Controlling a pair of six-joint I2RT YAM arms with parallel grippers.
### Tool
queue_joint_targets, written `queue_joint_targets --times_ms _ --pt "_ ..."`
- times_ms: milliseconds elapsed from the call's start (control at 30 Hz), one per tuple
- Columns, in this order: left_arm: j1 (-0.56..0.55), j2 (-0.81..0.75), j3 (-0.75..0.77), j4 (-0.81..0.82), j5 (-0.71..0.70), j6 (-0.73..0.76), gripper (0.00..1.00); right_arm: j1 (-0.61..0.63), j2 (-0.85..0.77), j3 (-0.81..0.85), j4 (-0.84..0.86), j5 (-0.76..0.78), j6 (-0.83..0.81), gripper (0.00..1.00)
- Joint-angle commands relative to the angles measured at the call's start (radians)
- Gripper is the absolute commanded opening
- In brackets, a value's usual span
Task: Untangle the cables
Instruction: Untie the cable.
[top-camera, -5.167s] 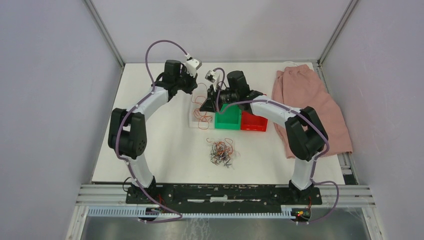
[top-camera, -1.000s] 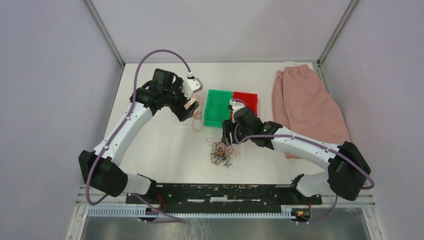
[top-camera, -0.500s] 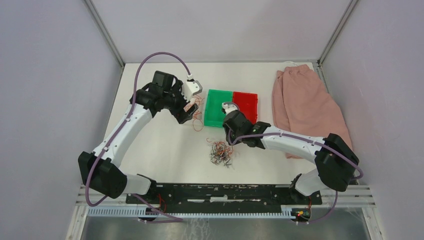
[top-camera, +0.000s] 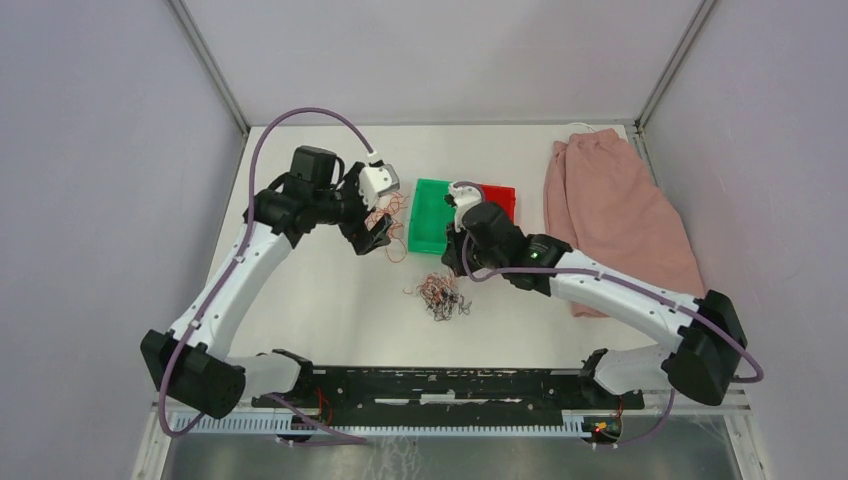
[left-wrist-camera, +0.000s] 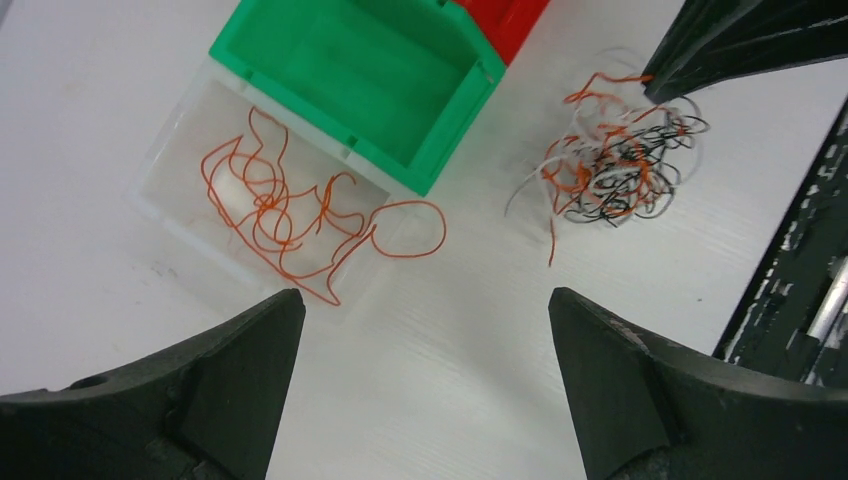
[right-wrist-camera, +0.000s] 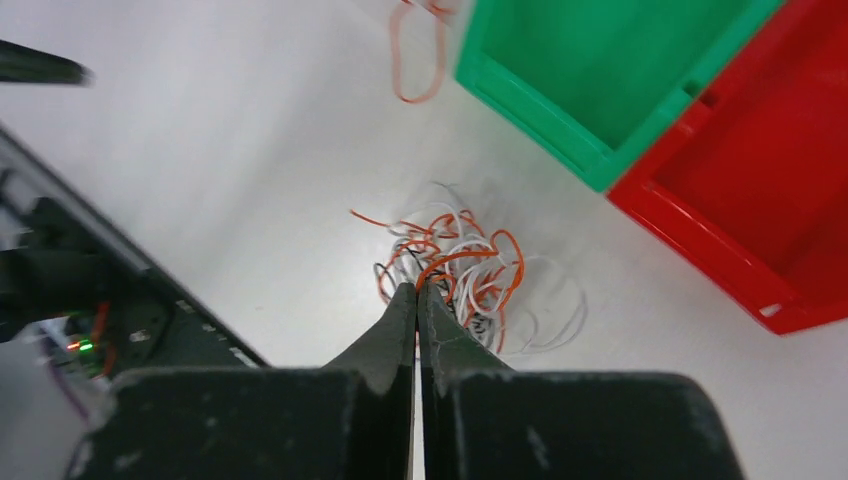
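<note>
The cables (top-camera: 440, 295) lie as a small clump of orange, black and white wires on the white table, in front of the green bin. My right gripper (right-wrist-camera: 417, 288) is shut with its tips above the clump (right-wrist-camera: 470, 270), and an orange wire arches out from between them. In the left wrist view the same clump (left-wrist-camera: 610, 160) sits under the right gripper's dark fingers (left-wrist-camera: 740, 40). Several loose orange cables (left-wrist-camera: 270, 200) lie in a clear tray (left-wrist-camera: 165, 170). My left gripper (left-wrist-camera: 425, 300) hovers wide open above bare table beside that tray, holding nothing.
A green bin (top-camera: 432, 228) and a red bin (top-camera: 497, 200) stand side by side behind the clump, both showing bare floors. A pink cloth (top-camera: 620, 220) lies at the right of the table. The black base rail (top-camera: 440, 385) runs along the near edge.
</note>
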Motion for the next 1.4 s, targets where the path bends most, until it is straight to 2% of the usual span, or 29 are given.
queue_joint_targets --times_ms 0,200,467,733,933,1100,1367 --pt "0.003 -0.102 0.001 0.022 0.209 0.058 0.99 0.005 -0.094 0.079 0.093 -0.218 -0.028 0.0" --pt "-0.006 -0.136 -0.032 0.023 0.355 0.114 0.95 0.005 -0.132 0.094 0.167 -0.419 -0.009 0.0" --pt "-0.077 -0.127 -0.109 0.11 0.356 0.126 0.88 0.005 -0.141 0.103 0.195 -0.516 -0.006 0.0" --pt "-0.152 -0.118 -0.146 0.238 0.362 0.048 0.83 0.004 -0.145 0.125 0.228 -0.557 -0.002 0.0" --pt "-0.165 -0.134 -0.17 0.236 0.397 0.018 0.73 0.005 -0.142 0.14 0.241 -0.571 0.008 0.0" --pt "-0.177 -0.168 -0.192 0.166 0.435 0.052 0.67 0.004 -0.151 0.134 0.243 -0.561 0.013 0.0" --pt "-0.187 -0.201 -0.231 0.193 0.45 -0.001 0.51 0.005 -0.151 0.124 0.247 -0.561 0.02 0.0"
